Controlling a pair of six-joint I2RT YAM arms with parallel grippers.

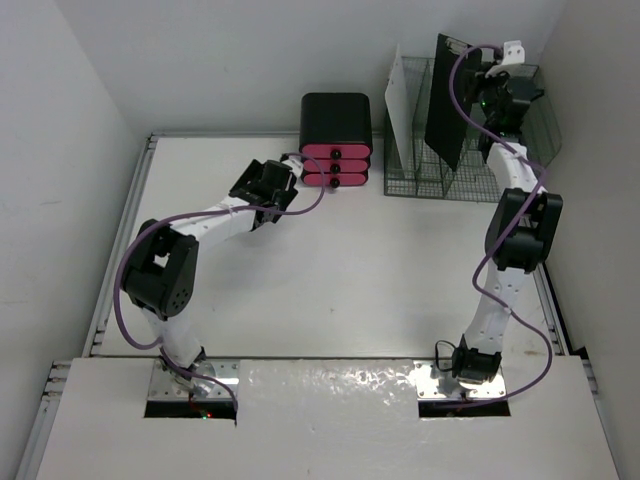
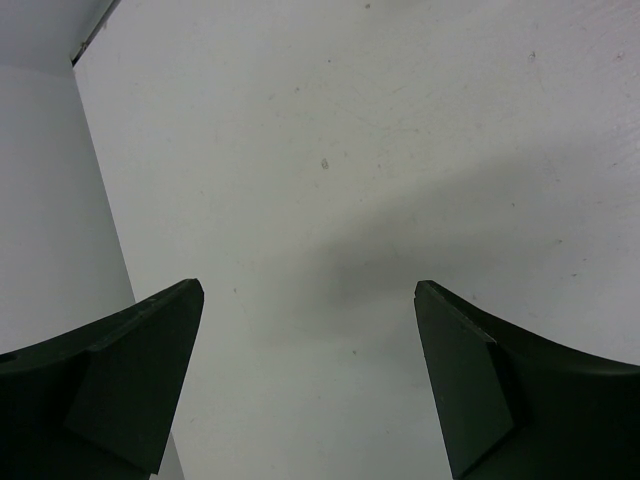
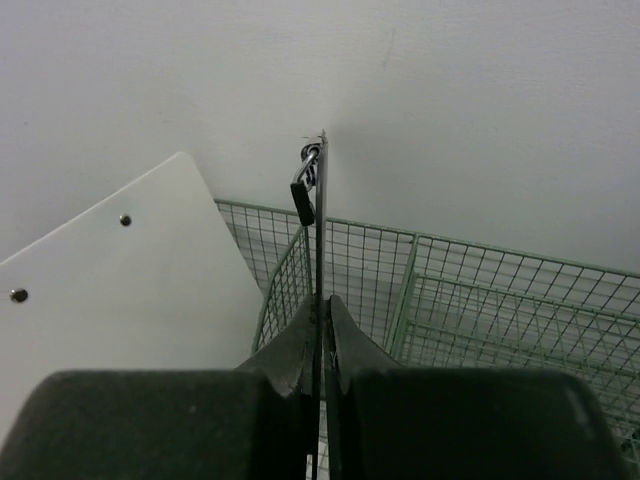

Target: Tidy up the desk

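- Worktop (image 1: 350, 270) fills the middle of the top view, white, with grey rails at its edges; both arm bases sit at its 6 o'clock edge
- At 12 o'clock a black drawer unit (image 1: 336, 140) with pink drawer fronts stands against the far wall; at 1 o'clock stands a green wire rack (image 1: 420, 170) with a white board (image 1: 403, 100) upright in it
- Right gripper (image 3: 320, 305) is up at the rack; its fingers are pinched tight on the thin edge of a black clipboard (image 1: 447, 100), held upright, metal clip (image 3: 305, 185) at the top; the board's lower end lies inside the rack's walls, though I cannot tell whether it rests on the base
- Left gripper (image 2: 310, 290) hovers over bare worktop just at 8 o'clock of the drawer unit; its fingers are spread wide with nothing between them
- Judged progress: late; the things in view are gathered along the far edge, and filing the clipboard looks like the step in hand
- Judged left to do: seat the clipboard, let go, and draw the right arm clear without dragging the board back out
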